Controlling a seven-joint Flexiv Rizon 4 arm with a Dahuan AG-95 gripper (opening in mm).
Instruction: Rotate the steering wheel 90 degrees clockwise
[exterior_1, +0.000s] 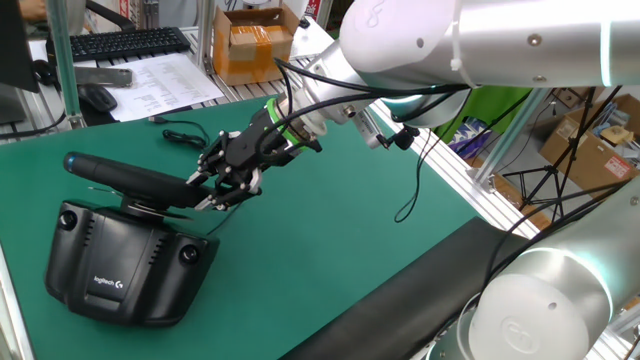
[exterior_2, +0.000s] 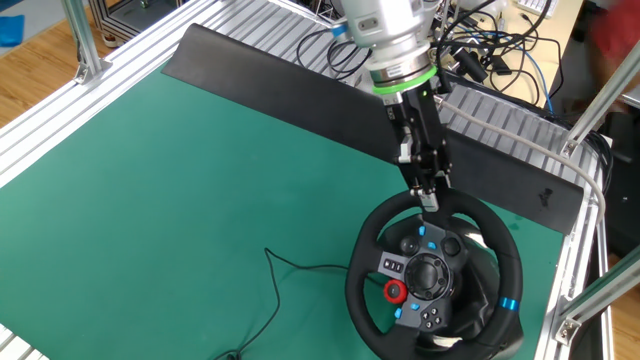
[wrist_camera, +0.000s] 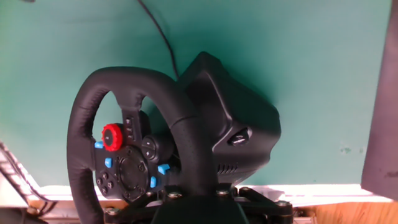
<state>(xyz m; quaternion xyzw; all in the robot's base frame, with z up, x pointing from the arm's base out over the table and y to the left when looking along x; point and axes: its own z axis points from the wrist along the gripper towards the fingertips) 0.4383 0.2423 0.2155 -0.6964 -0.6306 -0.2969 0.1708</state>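
Observation:
The steering wheel (exterior_1: 125, 178) (exterior_2: 366, 270) (wrist_camera: 84, 124) is a black round rim with a red dial and small blue buttons at its hub, mounted on a boxy black Logitech base (exterior_1: 120, 265) (wrist_camera: 245, 127). A blue stripe (exterior_2: 510, 303) marks the rim at its right side in the other fixed view. My gripper (exterior_1: 213, 192) (exterior_2: 429, 200) (wrist_camera: 194, 198) reaches down to the rim's far edge. Its fingers sit on either side of the rim and are shut on it. In the hand view the rim runs straight down between the fingers.
A thin black cable (exterior_2: 290, 270) (exterior_1: 185, 135) lies on the green mat. A keyboard (exterior_1: 125, 42), mouse (exterior_1: 97, 97) and cardboard box (exterior_1: 255, 45) stand beyond the mat. A black panel (exterior_2: 300, 90) and aluminium framing (exterior_2: 590, 200) border the wheel's side.

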